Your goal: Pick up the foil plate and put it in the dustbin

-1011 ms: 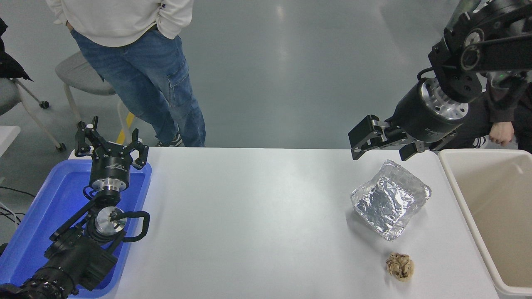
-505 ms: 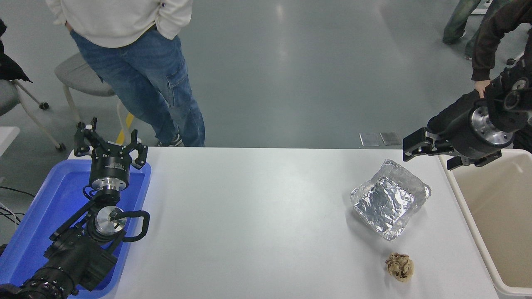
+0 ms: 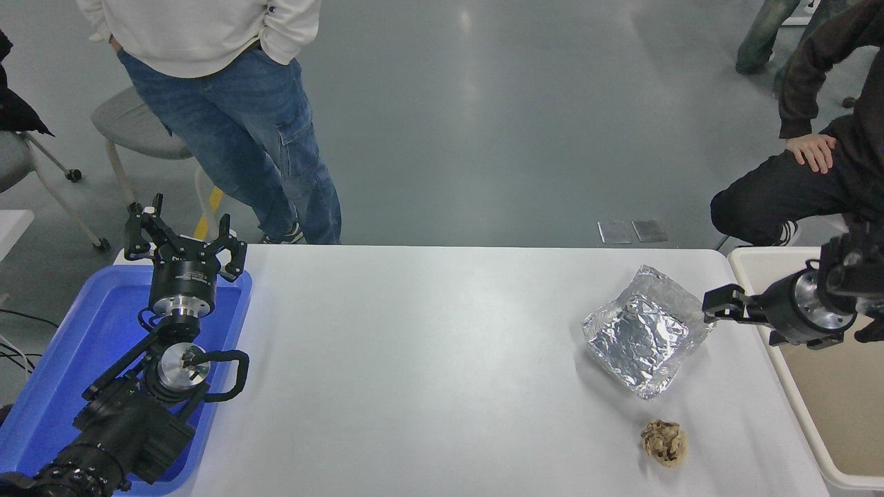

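right gripper (image 3: 718, 306) sat low at the desk's right side, pointing mostly down, its tip just beside the right rim of the foil plate (image 3: 646, 337). jaws: could not tell how far apart they stood from this angle, only one dark finger block read clearly. nothing was held in them. whether the tip touched the foil could not be told either. the wrist behind it, black with a silver ring, lay over the left rim of the dustbin (image 3: 787, 386).

foil plate rested flat on the white desk (image 3: 428, 359), toward the right half, turned cornerwise, wrinkled rims up, hollow side open to the camera. it was apart from the dustbin, with a strip of bare desk between them. the dustbin stood off the desk's right edge, beige, only its left part in view.

a small brown crumpled paper ball (image 3: 664, 443) lay on the desk nearer the camera than the foil plate, apart from it.

left gripper (image 3: 185, 235) was parked at the lower left above the far end of a blue plastic tray (image 3: 69, 345), jaws spread wide and holding nothing, arm running back to the bottom corner.

beyond the desk: a person in blue jeans and a pale sweatshirt (image 3: 228, 103) stood at the upper left, hands in pockets. a second person in dark clothes (image 3: 822, 172) was crouched or seated at the upper right, one hand on a knee. a grey chair (image 3: 131, 128) stood behind the first person. two small metal floor plates (image 3: 632, 230) lay just past the desk's far edge.
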Controlling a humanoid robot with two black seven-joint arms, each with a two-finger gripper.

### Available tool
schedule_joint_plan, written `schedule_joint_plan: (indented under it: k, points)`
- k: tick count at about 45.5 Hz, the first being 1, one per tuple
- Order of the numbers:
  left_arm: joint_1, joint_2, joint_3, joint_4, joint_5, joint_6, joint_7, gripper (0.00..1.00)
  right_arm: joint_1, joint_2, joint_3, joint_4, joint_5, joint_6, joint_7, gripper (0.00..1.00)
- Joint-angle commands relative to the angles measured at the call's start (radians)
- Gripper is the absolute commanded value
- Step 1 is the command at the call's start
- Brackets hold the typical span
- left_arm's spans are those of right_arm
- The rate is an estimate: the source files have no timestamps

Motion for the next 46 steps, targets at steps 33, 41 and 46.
schedule_joint_plan:
  k: [33, 41, 46]
  points:
    - [-0.001, 0.0, 0.0, 0.0, 0.0, 0.0, 0.0, 0.99, -0.384, 0.195, 0.331, -0.356, -0.009, -0.069, -0.068, 0.46]
    - [-0.001, 0.0, 0.0, 0.0, 0.0, 0.0, 0.0, 0.99, -0.384, 0.199, 0.347, -0.37, -0.011, -0.07, -0.068, 0.17]
    - [-0.001, 0.0, 0.0, 0.0, 0.0, 0.0, 0.0, 0.99, -0.382, 0.199, 0.362, -0.368, -0.026, -0.079, -0.066, 0.0]
